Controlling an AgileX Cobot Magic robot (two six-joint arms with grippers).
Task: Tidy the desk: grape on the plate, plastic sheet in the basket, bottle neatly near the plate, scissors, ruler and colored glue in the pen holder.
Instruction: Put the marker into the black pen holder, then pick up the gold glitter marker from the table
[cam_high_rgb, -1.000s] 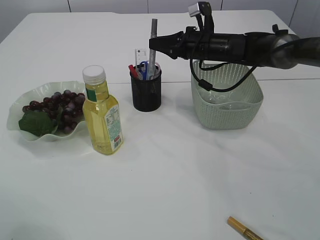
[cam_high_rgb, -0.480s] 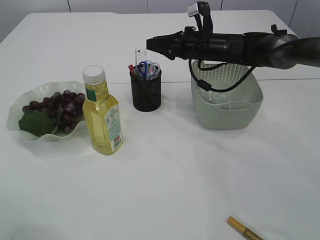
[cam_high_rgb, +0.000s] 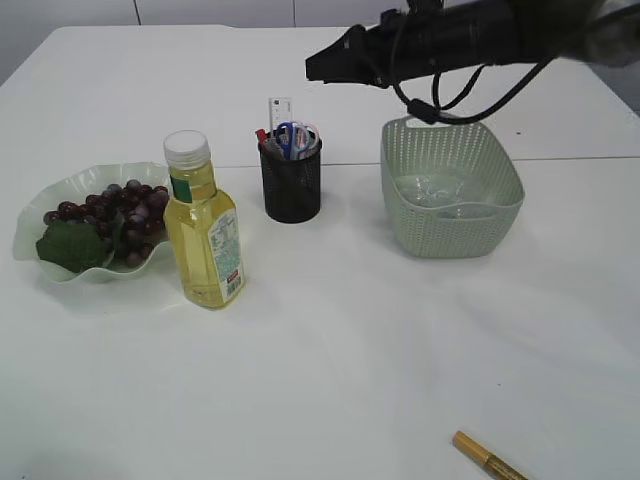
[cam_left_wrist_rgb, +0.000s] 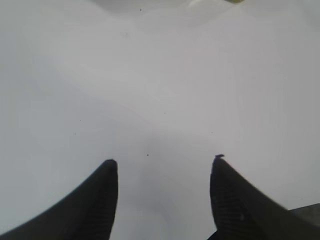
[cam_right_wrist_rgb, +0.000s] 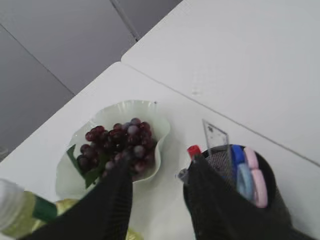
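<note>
The grape (cam_high_rgb: 110, 215) bunch lies on the pale green plate (cam_high_rgb: 70, 187), with the yellow bottle (cam_high_rgb: 203, 235) upright just right of it. The black mesh pen holder (cam_high_rgb: 291, 185) holds the ruler (cam_high_rgb: 279, 108), the blue-and-pink scissors (cam_high_rgb: 296, 135) and a red-capped glue (cam_high_rgb: 262, 136). A clear plastic sheet (cam_high_rgb: 435, 190) lies in the green basket (cam_high_rgb: 450, 238). My right gripper (cam_high_rgb: 312, 68) hangs open and empty above and right of the holder; its wrist view shows the gripper (cam_right_wrist_rgb: 160, 162) over the grape (cam_right_wrist_rgb: 117, 142) and holder (cam_right_wrist_rgb: 270, 200). My left gripper (cam_left_wrist_rgb: 164, 160) is open over bare table.
A gold pen (cam_high_rgb: 488, 460) lies at the table's front edge, right of centre. The table seam runs behind the holder and basket. The right arm (cam_high_rgb: 480, 30) stretches across the back above the basket.
The grey stick my right gripper held above the pen holder has dropped into it. The jaws have opened, and the arm has lifted up and back.
</note>
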